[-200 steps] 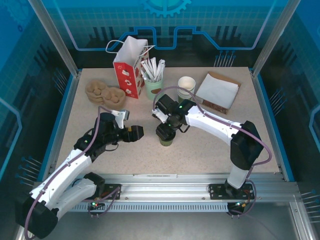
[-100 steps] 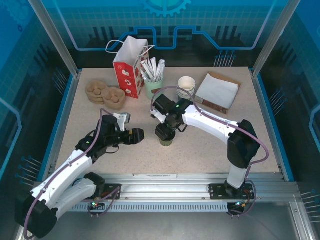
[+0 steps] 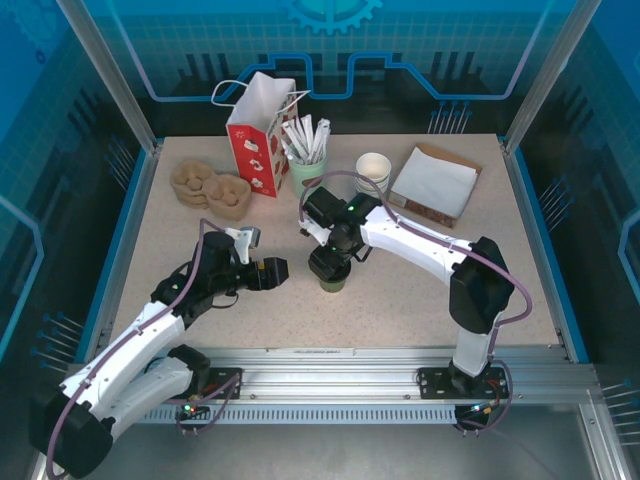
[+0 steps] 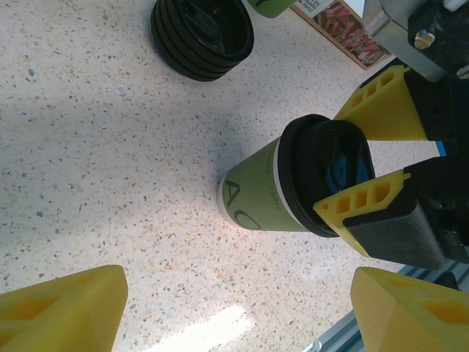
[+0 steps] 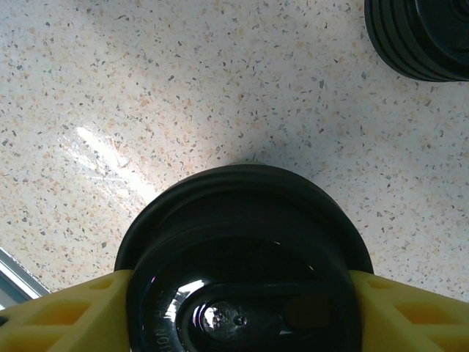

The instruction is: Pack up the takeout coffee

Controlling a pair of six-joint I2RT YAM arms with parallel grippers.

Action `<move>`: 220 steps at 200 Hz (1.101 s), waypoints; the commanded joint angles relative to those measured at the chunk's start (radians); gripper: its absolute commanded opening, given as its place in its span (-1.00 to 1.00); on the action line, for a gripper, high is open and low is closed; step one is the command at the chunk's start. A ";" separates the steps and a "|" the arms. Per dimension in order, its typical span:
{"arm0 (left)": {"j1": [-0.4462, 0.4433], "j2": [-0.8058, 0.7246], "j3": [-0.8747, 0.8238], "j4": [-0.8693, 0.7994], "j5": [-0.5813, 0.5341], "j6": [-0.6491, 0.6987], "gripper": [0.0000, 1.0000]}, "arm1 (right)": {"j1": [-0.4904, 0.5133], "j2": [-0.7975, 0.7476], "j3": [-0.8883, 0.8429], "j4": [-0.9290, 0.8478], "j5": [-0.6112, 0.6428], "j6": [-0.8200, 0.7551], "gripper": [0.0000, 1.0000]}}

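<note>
The takeout coffee point(image 3: 333, 283), a dark-green paper cup point(image 4: 256, 202) with a black lid point(image 5: 242, 220), stands upright in the middle of the table. My right gripper point(image 3: 330, 265) comes down on it from above. Its yellow fingers point(image 5: 88, 308) press against opposite sides of the lid's rim, so it is shut on the lid. The left wrist view shows the same hold, with the right gripper point(image 4: 352, 158) straddling the lid point(image 4: 322, 176). My left gripper point(image 3: 278, 270) hovers just left of the cup, pointing at it. It is open and empty point(image 4: 242, 315), a short gap away from the cup.
A stack of black lids point(image 4: 201, 37) lies just behind the cup. Along the back stand a red-and-white paper bag point(image 3: 258, 135), a pale-green cup of white sticks point(image 3: 305, 165), a stack of cups point(image 3: 373, 172), napkins point(image 3: 435, 185) and a cardboard carrier point(image 3: 210, 187).
The right arm's elbow and forearm have shifted slightly to the left while its gripper stays on the lid. The left gripper has barely moved.
</note>
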State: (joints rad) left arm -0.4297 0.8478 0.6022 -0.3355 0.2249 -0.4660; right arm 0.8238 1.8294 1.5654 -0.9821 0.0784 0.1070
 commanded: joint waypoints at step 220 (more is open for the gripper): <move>-0.066 0.116 0.018 0.144 0.011 -0.070 0.69 | -0.114 -0.187 -0.077 0.030 -0.207 0.003 0.74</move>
State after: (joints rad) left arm -0.4797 0.9310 0.6022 -0.2569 0.2226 -0.4992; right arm 0.7689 1.7206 1.5558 -0.9939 -0.0235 0.0975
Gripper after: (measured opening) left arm 0.841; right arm 0.867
